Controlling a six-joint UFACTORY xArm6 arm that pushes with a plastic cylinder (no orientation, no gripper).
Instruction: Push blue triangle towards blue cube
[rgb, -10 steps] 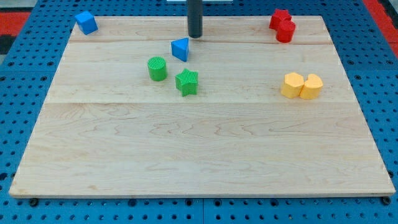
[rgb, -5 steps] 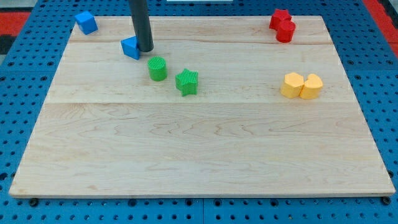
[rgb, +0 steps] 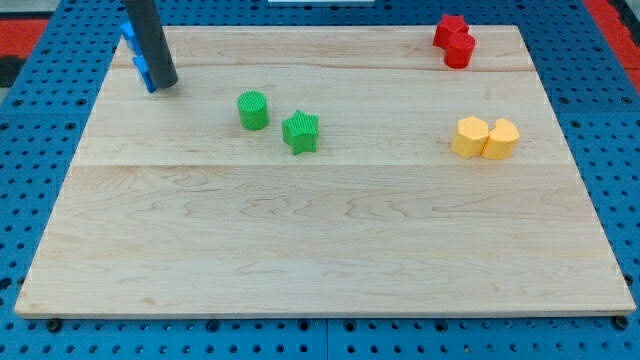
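A pale wooden bench (rgb: 330, 230) lies on a blue perforated base. My tip (rgb: 166, 84), the lower end of the dark rod that serves as end effector, has nothing to open or close; it rests near the bench's top-left corner. The small blue plastic triangle (rgb: 144, 74) sits touching the tip's left side, mostly hidden by the rod. The small blue plastic cube (rgb: 128, 32) shows just above it as a sliver at the rod's left edge; I cannot tell whether the two touch.

The triangle looks light, rigid and quick to slide on smooth wood, so I judge a gentle push against its right face, aimed up-left, suits best; off-centre contact may spin it.

Well to the tip's right stand a green ribbed cylinder (rgb: 253, 110) and green star (rgb: 300, 131).
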